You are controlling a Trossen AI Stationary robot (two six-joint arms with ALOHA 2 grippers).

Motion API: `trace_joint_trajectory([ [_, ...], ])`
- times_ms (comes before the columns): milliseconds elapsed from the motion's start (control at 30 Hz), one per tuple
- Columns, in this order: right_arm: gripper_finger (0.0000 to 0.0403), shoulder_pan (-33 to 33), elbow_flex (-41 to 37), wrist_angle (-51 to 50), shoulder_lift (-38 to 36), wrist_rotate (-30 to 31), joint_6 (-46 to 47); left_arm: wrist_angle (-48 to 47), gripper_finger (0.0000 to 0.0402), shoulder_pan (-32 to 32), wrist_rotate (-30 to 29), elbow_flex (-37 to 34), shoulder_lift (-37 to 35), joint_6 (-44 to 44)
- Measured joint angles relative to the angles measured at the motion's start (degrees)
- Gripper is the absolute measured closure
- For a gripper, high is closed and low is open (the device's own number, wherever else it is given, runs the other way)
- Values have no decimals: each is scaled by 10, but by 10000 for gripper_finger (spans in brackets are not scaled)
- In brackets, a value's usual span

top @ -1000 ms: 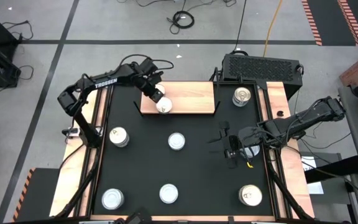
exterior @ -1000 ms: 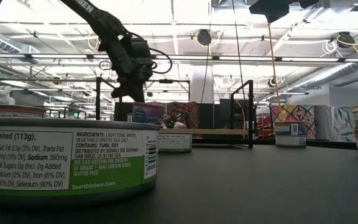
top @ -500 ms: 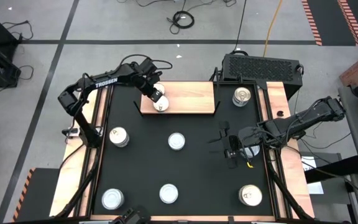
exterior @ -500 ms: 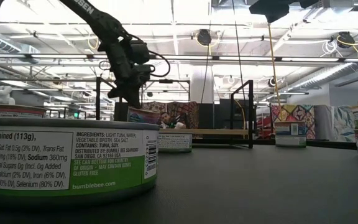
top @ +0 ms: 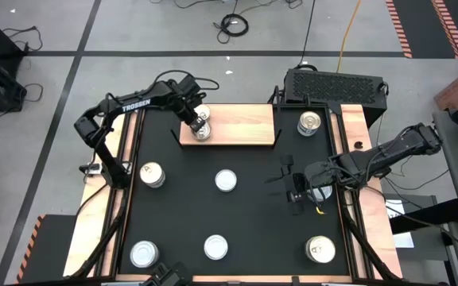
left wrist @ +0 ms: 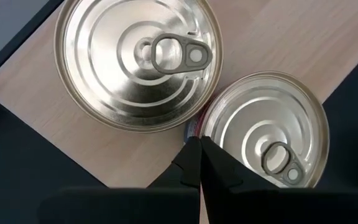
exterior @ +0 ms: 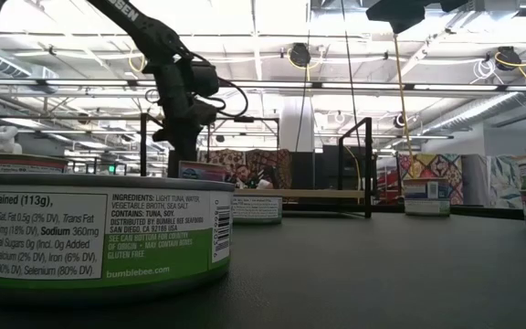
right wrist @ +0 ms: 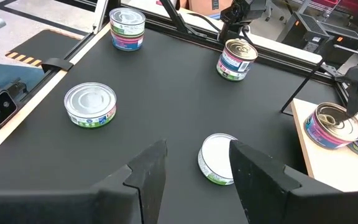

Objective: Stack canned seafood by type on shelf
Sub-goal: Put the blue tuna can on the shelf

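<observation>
My left gripper [top: 196, 121] is shut and points down over the left end of the light wooden shelf [top: 241, 123]. In the left wrist view its tips [left wrist: 199, 146] stand between two silvery pull-tab tins, one [left wrist: 138, 62] and another [left wrist: 267, 132], both upright on the board. The high view shows one of them [top: 203, 132]. The low view shows a tin [exterior: 205, 171] just below the gripper [exterior: 183, 155]. My right gripper [top: 293, 191] is open and waits well above the table's right side. A white-topped tin [right wrist: 219, 159] stands ahead of its fingers, apart from them. My left gripper comes from above, pointing down. Its shut fingertips [left wrist: 194, 149] lie at the rim [left wrist: 199, 127] of one tin, on the side facing the other tin. I cannot tell whether they touch it. That tin stands upright on the shelf.
More tins stand on the black tabletop: [top: 151, 173], [top: 226, 180], [top: 144, 254], [top: 216, 247], [top: 320, 249]. Some stand near the right wooden strip. A big tin [exterior: 99, 233] fills the low view's near left. A black box [top: 336, 83] sits behind the table.
My left gripper has moved a little toward the table's left edge and down over the shelf, staying shut. The tin beside it has slid slightly the same way along the board.
</observation>
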Motion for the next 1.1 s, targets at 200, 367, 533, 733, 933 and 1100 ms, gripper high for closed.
trace_joint_trajectory([
  [200, 234, 0, 0, 0, 0, 0, 0, -5, 401, 0, -22, 0, 1, 0],
  [367, 234, 0, 0, 0, 0, 0, 0, -4, 401, 0, -25, 0, 1, 13],
  [533, 234, 0, 0, 0, 0, 0, 0, -3, 391, -1, -32, 0, 1, 25],
  [733, 234, 0, 0, 0, 0, 0, 0, -2, 357, -2, -32, 0, 1, 26],
  [933, 234, 0, 0, 0, 0, 0, 0, 1, 327, -8, -22, 0, 1, 31],
  [1100, 234, 0, 0, 0, 0, 0, 0, 36, 318, -17, -19, 1, -1, 42],
])
